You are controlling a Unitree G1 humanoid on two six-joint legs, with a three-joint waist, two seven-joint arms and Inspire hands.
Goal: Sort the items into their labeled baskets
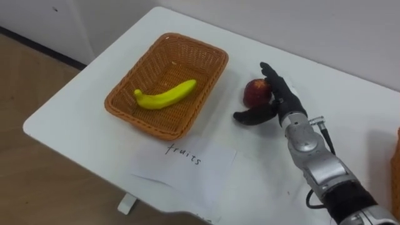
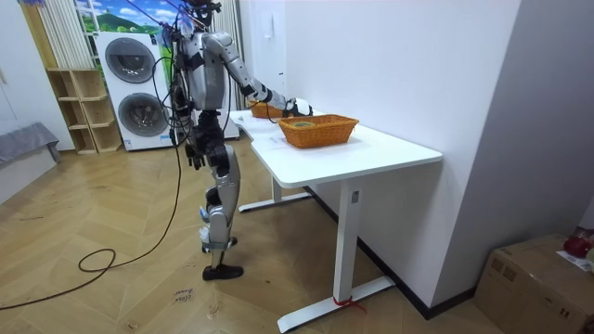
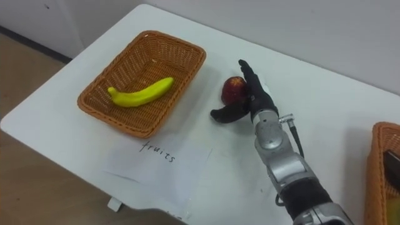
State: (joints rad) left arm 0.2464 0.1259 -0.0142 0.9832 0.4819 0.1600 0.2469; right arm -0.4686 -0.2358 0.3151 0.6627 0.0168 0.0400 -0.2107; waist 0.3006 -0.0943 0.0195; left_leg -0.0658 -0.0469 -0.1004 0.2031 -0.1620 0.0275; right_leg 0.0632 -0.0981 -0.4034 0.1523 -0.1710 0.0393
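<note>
A red apple (image 1: 255,92) lies on the white table (image 1: 75,100), just right of a brown wicker basket (image 1: 113,105) that holds a yellow banana (image 1: 165,95). My right hand (image 1: 279,100) reaches in from the lower right. Its straight fingers rest against the apple's right side and the thumb is spread out below the fruit, so the hand is open. In the room view my left hand (image 2: 194,154) hangs at my side as I stand at the table's long edge.
A sheet of paper (image 1: 184,156) with handwriting lies in front of the banana's basket. A second wicker basket (image 3: 382,164) sits at the table's far right, with a dark item inside. The table's front edge and corner are close on the left.
</note>
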